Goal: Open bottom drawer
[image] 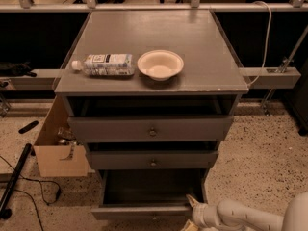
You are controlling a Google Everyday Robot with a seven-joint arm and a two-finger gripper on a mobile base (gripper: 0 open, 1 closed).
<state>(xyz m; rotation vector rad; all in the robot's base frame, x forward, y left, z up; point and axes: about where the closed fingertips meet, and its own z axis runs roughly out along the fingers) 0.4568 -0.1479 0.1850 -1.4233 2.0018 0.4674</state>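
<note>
The bottom drawer (144, 211) is the lowest of three grey drawers in the cabinet. It stands pulled well out, showing its dark inside (151, 186). Its front panel lies at the bottom edge of the view. My gripper (192, 210) is at the drawer's right front corner, on the end of my white arm (240, 216) that comes in from the lower right. The middle drawer (153, 160) and the top drawer (150, 128) are each pulled out a little.
A plastic bottle (103, 64) lies on its side on the cabinet top (202, 52) next to a white bowl (160, 64). An open cardboard box (55, 146) stands on the floor to the left. A black pole and cables (17, 182) lie at the lower left.
</note>
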